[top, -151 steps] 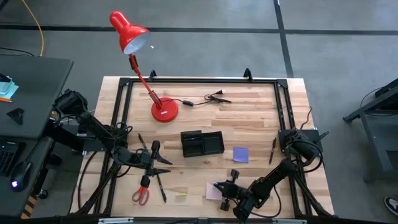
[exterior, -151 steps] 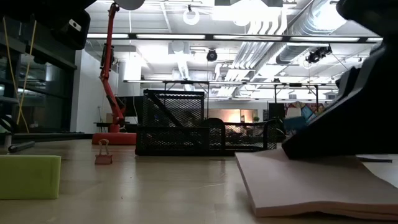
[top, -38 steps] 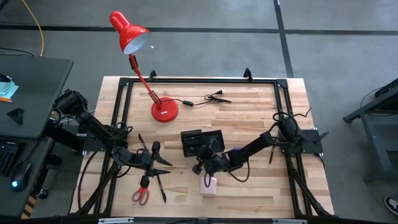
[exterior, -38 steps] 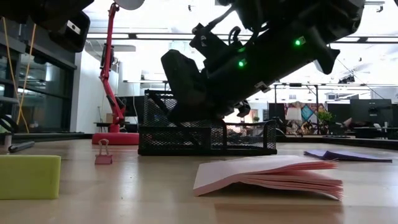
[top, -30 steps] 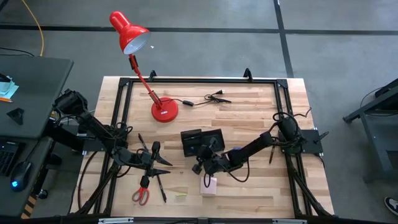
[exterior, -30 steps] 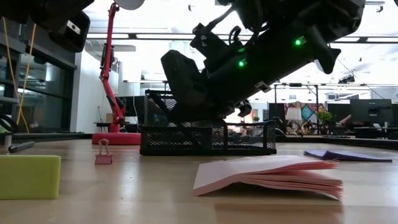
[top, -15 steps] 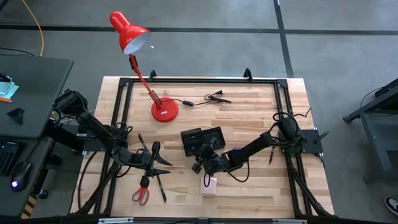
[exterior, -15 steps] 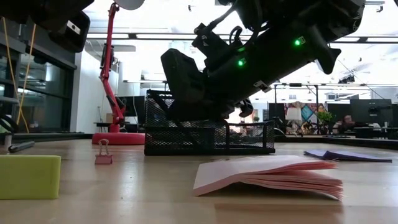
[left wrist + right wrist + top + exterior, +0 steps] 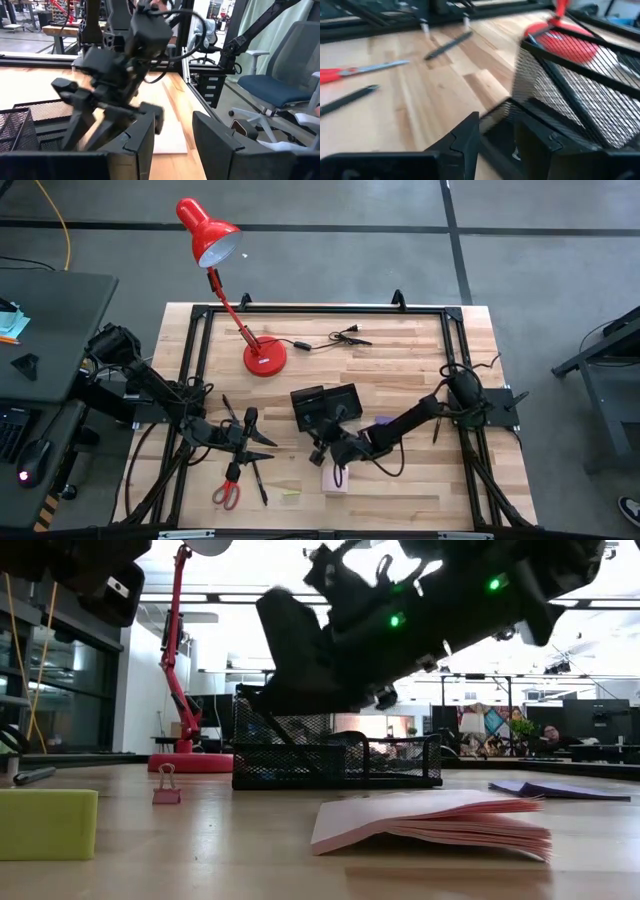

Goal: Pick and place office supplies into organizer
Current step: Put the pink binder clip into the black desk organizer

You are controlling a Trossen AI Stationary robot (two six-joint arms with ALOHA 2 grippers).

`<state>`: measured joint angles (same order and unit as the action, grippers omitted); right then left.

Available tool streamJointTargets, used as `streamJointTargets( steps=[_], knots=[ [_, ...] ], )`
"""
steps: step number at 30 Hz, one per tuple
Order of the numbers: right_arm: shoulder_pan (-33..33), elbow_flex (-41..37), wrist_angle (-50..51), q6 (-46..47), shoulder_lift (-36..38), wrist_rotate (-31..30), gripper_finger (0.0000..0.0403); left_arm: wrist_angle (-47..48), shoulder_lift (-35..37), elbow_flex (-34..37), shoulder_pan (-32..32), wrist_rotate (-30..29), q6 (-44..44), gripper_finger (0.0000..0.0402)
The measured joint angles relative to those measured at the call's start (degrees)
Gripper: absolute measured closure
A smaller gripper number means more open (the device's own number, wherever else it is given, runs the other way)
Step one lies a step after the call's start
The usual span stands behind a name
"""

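organizer point(image 9: 325, 409): black wire mesh, low walls, divided compartments; mid-worktop, right of the red lamp point(image 9: 224, 278); near corner partly covered by the right arm.
pink sticky pad point(image 9: 336, 478): pale pink, top sheets curled up in low view; lying just near of the right end effector, near edge of centre.
purple sticky pad point(image 9: 383, 423): mostly hidden under the right arm, only an edge showing.
scissors point(image 9: 228, 488): red handles, near-left on the worktop.
pens point(image 9: 258, 476): thin, black, scattered near-left beside the scissors.
right end effector point(image 9: 331, 447): at the organizer's near side, fingers slightly parted, nothing seen between them.
left end effector point(image 9: 262, 443): over the pens, fingers apart, holding nothing.
worktop point(image 9: 400, 370): pale wood, black frame.
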<state>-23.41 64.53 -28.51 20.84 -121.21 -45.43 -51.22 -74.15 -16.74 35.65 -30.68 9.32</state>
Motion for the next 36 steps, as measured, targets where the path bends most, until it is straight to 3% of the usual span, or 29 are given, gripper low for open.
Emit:
streamJointTargets(
  steps=[10,21,28,32,36],
  knots=[
    [-6.4,0.0,-0.3,-7.0,0.0,-5.4,0.0289,4.8,0.0,0.0,0.0,0.2,0.1,0.0277],
    [-18.4,0.0,0.1,-9.4,0.0,-14.8,0.0289,11.2,-1.5,0.0,0.0,0.0,1.8,0.0277],
    [-24.7,0.0,0.5,-9.4,0.0,-22.8,0.0289,10.3,-7.9,-1.7,-0.8,-3.8,3.2,0.0277],
    [-26.4,0.0,0.6,-9.4,0.0,-28.4,0.0289,10.6,-13.7,-4.3,-3.6,-0.5,5.7,0.0277],
    [-26.5,0.0,0.9,-9.4,0.0,-29.1,0.0289,10.7,-19.2,-6.8,-5.2,-1.0,5.9,0.0277]
  ],
)
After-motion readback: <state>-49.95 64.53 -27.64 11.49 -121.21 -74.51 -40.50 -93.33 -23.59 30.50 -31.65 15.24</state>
